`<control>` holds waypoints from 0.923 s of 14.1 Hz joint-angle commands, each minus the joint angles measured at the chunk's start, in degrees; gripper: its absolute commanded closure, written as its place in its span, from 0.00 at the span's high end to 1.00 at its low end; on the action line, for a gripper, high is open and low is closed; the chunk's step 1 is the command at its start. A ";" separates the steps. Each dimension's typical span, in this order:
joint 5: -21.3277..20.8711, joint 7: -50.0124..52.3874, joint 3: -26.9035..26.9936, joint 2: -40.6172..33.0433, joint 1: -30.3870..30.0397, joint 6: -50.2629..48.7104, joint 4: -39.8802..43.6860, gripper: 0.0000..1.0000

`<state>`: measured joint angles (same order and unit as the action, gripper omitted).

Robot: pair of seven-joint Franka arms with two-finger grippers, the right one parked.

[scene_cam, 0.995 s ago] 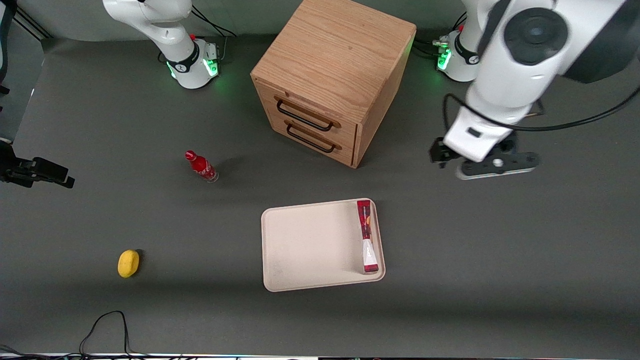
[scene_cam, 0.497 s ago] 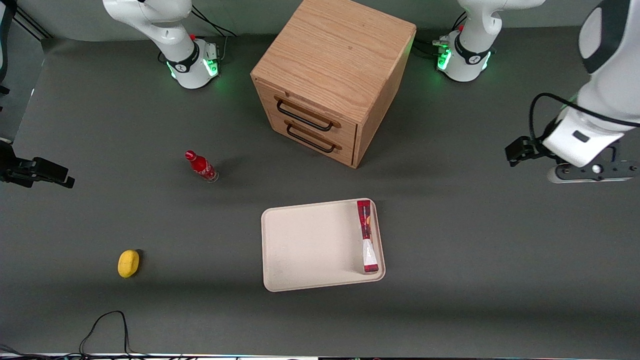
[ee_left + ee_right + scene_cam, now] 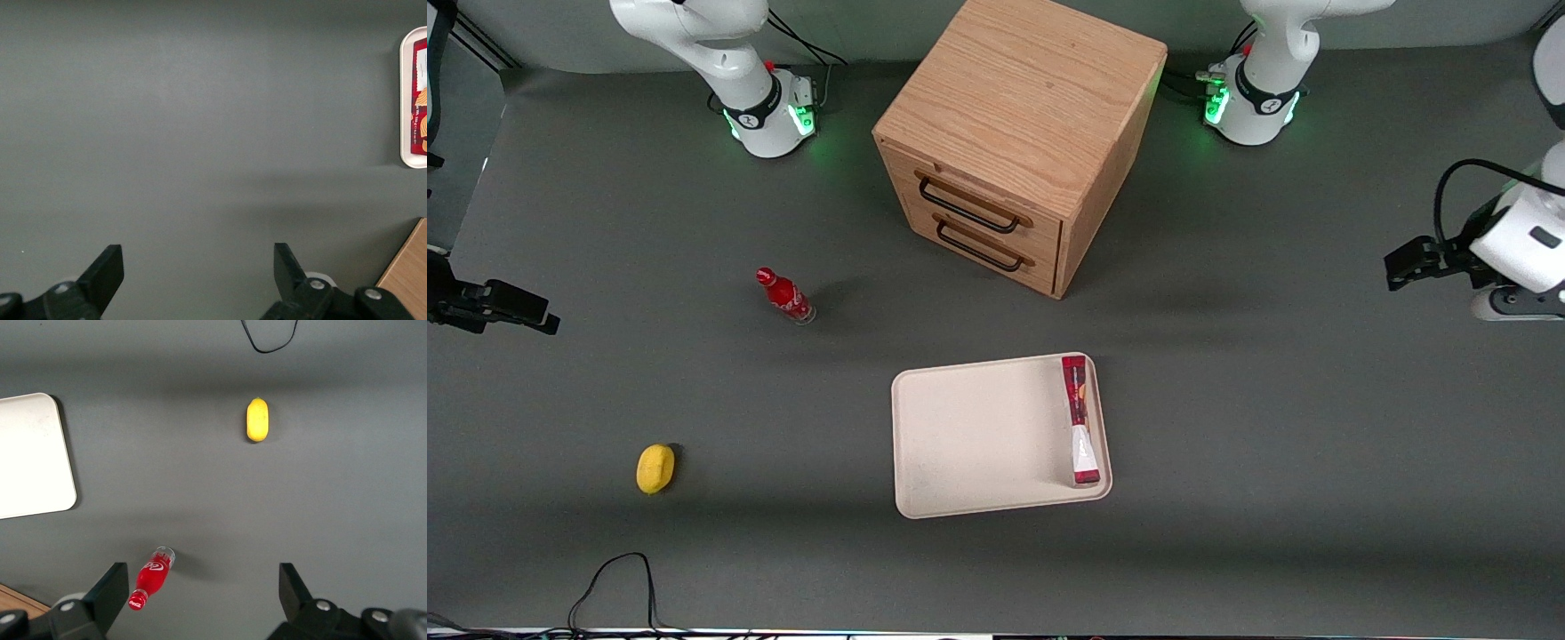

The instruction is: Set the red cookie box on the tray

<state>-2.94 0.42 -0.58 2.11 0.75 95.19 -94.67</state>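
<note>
red cookie box [image 3: 1080, 420]: long slim carton, red with a white end section and orange print; lies flat in the tray [image 3: 978, 436], tight along the short rim that faces the working arm's end of the table, its white part toward the front camera. part of its printed face also shows in the left wrist view.
tray: flat cream-white rectangle, rounded corners, low rim; sits on the grey table [image 3: 1272, 462], nearer the front camera than the cabinet; apart from the box its floor is bare.
gripper [image 3: 197, 270]: left arm's, raised over bare table at the working arm's end, well apart from tray and box; its 2 black fingers [image 3: 107, 270] stand wide apart with nothing between them.
wooden cabinet [image 3: 1018, 142]: 2 drawers, both shut, black handles.
small red bottle [image 3: 784, 296]: red cap, upright, toward the parked arm's end of the table.
yellow object [image 3: 655, 468]: small, rounded, nearer the front camera than the bottle.
black cable [image 3: 618, 578]: loops at the table edge closest to the front camera.
</note>
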 commanded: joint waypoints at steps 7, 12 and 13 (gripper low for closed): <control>1.18 -2.26 4.01 -0.08 3.55 -3.32 2.65 1.00; 3.01 -1.65 4.01 0.36 3.38 -4.57 3.36 1.00; 3.20 -2.09 4.01 0.36 3.20 -4.66 3.36 1.00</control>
<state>-1.09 -1.03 2.58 2.11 3.42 92.29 -92.92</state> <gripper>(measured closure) 0.000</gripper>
